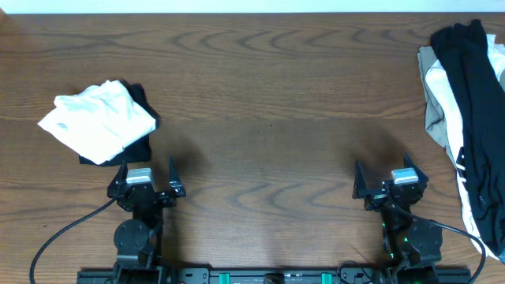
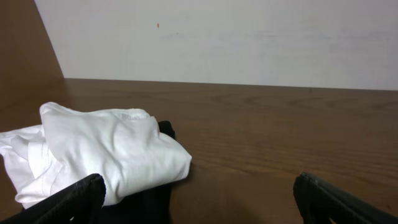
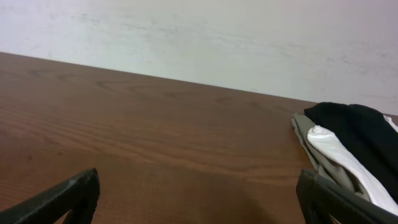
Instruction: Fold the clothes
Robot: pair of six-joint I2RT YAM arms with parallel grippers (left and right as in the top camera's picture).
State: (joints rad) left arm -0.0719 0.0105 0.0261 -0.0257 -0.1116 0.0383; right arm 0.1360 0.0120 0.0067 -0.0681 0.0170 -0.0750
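Note:
The clothes lie in two heaps. At the left, a crumpled white top (image 1: 99, 120) (image 2: 112, 152) rests on a black folded piece (image 1: 140, 143) (image 2: 152, 199). At the right edge, long black pants (image 1: 477, 95) (image 3: 360, 134) drape over a beige piece (image 1: 435, 106) (image 3: 311, 143) and a white top (image 1: 473, 193) (image 3: 342, 158). My left gripper (image 1: 147, 167) (image 2: 200, 202) stands open just in front of the left heap, holding nothing. Near the front of the table, left of the right heap, my right gripper (image 1: 385, 175) (image 3: 199, 199) is open too, over bare wood.
The brown wooden table (image 1: 268, 95) stretches between the two heaps. A pale wall (image 2: 249, 37) runs along its far edge. Both arm bases and their cables sit at the front edge (image 1: 260, 276).

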